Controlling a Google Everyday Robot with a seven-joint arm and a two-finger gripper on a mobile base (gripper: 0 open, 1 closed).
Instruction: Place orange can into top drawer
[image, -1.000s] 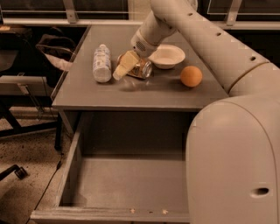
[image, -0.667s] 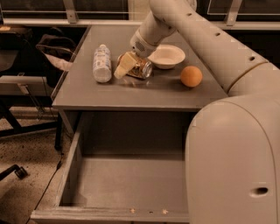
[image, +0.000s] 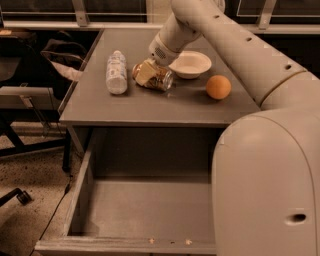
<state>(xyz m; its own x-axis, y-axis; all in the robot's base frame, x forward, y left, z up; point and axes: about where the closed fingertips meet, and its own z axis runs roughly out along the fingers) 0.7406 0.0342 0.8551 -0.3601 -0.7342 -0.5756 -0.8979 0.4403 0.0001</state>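
Note:
The orange can (image: 159, 80) lies on its side on the grey cabinet top, between a water bottle and a white bowl. My gripper (image: 146, 73) comes down from the arm at the upper right and sits on the can's left half. One pale finger (image: 143, 74) lies flat against the can's front; the other is hidden behind it. The can still rests on the top. The top drawer (image: 145, 210) is pulled wide open below the cabinet top, and its flat grey bottom holds nothing. My arm's large pale body covers the drawer's right part.
A clear plastic water bottle (image: 116, 71) lies left of the can. A white bowl (image: 190, 64) stands just right of it and a round orange fruit (image: 218, 87) further right. Dark chairs and a bag stand at the left.

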